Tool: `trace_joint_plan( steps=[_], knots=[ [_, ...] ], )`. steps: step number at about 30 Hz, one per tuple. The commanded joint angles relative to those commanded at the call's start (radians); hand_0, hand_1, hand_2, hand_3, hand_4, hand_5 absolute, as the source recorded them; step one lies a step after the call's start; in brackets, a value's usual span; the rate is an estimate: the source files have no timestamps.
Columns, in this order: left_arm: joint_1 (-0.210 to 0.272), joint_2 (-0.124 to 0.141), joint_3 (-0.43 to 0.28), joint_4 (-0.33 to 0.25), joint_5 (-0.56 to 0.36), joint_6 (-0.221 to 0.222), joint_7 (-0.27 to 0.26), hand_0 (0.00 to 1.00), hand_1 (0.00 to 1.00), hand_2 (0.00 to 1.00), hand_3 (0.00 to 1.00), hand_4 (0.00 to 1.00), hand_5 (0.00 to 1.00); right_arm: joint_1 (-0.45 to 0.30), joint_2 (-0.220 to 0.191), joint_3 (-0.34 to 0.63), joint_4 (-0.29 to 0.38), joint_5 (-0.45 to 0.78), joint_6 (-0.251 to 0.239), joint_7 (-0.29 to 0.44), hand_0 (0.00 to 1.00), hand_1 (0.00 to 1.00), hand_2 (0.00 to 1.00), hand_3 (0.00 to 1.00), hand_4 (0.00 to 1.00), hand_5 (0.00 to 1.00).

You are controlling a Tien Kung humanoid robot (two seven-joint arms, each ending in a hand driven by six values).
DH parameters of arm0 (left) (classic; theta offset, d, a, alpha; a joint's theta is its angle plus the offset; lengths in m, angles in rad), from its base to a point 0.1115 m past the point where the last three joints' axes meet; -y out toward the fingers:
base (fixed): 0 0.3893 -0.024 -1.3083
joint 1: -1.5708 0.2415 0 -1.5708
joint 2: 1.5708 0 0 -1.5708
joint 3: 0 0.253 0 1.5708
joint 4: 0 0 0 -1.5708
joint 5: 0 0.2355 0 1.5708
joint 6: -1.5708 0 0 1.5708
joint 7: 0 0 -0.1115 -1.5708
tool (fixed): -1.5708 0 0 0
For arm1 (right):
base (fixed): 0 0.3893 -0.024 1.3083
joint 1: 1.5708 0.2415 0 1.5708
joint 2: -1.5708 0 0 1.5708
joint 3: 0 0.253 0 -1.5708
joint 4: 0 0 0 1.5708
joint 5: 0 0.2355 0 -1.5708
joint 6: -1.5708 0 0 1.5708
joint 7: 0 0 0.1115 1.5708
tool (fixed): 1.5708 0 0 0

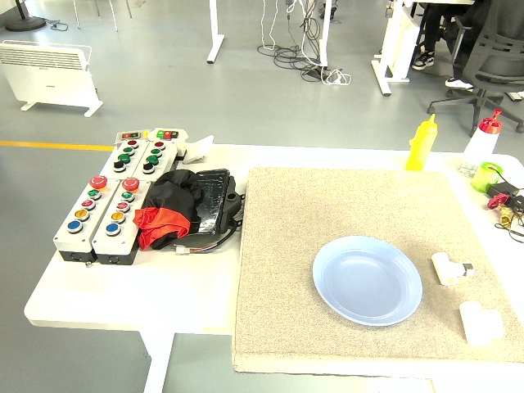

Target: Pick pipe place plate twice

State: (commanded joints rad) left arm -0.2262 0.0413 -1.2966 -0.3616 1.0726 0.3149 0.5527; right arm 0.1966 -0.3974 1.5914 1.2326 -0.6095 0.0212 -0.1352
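Resting beside plate (368,281) (empty): pipes (450,267)

A beige rectangular fabric mat (344,221) is covering the right part of the white table (123,286). A light blue round plate (368,280) is lying on it at lower centre-right, with two white plastic pipe fittings (451,268) (481,322) sitting right of it. Several grey push-button control boxes (115,201) are lying at frame left, a black-and-red bundle (176,209) beside them. A yellow squeeze bottle (422,143) is standing behind the mat, upper right.
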Motion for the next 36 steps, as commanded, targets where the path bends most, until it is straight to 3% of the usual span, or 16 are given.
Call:
trace_joint_plan(
  steps=[6,10,11,12,15,16,21,22,24,29,36],
  knots=[
    [-0.002,0.001,0.000,0.000,0.001,-0.001,0.000,0.666,0.662,0.640,0.631,0.395,0.998,-0.010,-0.019,0.000,0.022,-0.037,0.018,0.017,0.854,0.805,0.838,0.773,0.536,0.998],
    [-0.003,0.003,-0.001,0.001,0.000,0.000,-0.002,0.666,0.662,0.640,0.631,0.395,0.998,-0.026,-0.045,0.003,0.062,-0.146,0.066,0.035,0.854,0.805,0.838,0.773,0.536,0.998],
    [-0.004,0.003,-0.001,0.001,0.000,0.000,-0.003,0.665,0.662,0.638,0.629,0.396,0.998,-0.031,-0.056,0.005,0.078,-0.185,0.087,0.043,0.948,0.899,0.998,0.961,0.793,0.569],
    [-0.005,0.004,-0.002,0.002,0.000,0.001,-0.005,0.665,0.662,0.638,0.629,0.396,0.998,-0.038,-0.073,0.004,0.100,-0.268,0.120,0.047,0.948,0.899,0.998,0.961,0.793,0.569],
    [-0.006,0.005,-0.002,0.002,0.000,0.001,-0.006,0.665,0.662,0.638,0.629,0.396,0.998,-0.048,-0.099,-0.002,0.131,-0.379,0.153,0.044,0.948,0.899,0.998,0.961,0.793,0.569],
    [-0.006,0.005,-0.002,0.002,0.000,0.002,-0.006,0.665,0.660,0.639,0.627,0.397,0.998,-0.053,-0.110,-0.006,0.146,-0.422,0.161,0.037,0.984,0.935,0.998,0.998,0.784,0.237],
    [-0.008,0.005,-0.003,0.003,0.003,0.002,-0.004,0.665,0.660,0.639,0.627,0.397,0.998,-0.071,-0.148,-0.026,0.202,-0.607,0.200,0.005,0.984,0.935,0.998,0.998,0.784,0.237],
    [-0.008,0.005,-0.004,0.003,0.004,0.002,-0.003,0.666,0.660,0.639,0.628,0.397,0.998,-0.076,-0.159,-0.037,0.217,-0.629,0.207,-0.002,0.987,0.940,0.998,0.998,0.768,0.130],
    [-0.009,0.005,-0.004,0.003,0.005,0.002,-0.003,0.666,0.660,0.639,0.628,0.397,0.998,-0.078,-0.164,-0.041,0.224,-0.641,0.210,-0.005,0.987,0.940,0.998,0.998,0.768,0.130],
    [-0.008,0.005,-0.002,0.003,0.005,0.003,0.001,0.666,0.660,0.639,0.627,0.397,0.998,-0.107,-0.237,-0.111,0.305,-0.700,0.266,-0.051,0.998,0.967,0.998,0.998,0.801,0.160],
    [-0.010,0.005,0.000,0.004,0.011,0.003,0.006,0.666,0.660,0.634,0.626,0.396,0.998,-0.100,-0.262,-0.187,0.347,-0.714,0.308,-0.101,0.998,0.976,0.998,0.998,0.823,0.167]
  ],
)
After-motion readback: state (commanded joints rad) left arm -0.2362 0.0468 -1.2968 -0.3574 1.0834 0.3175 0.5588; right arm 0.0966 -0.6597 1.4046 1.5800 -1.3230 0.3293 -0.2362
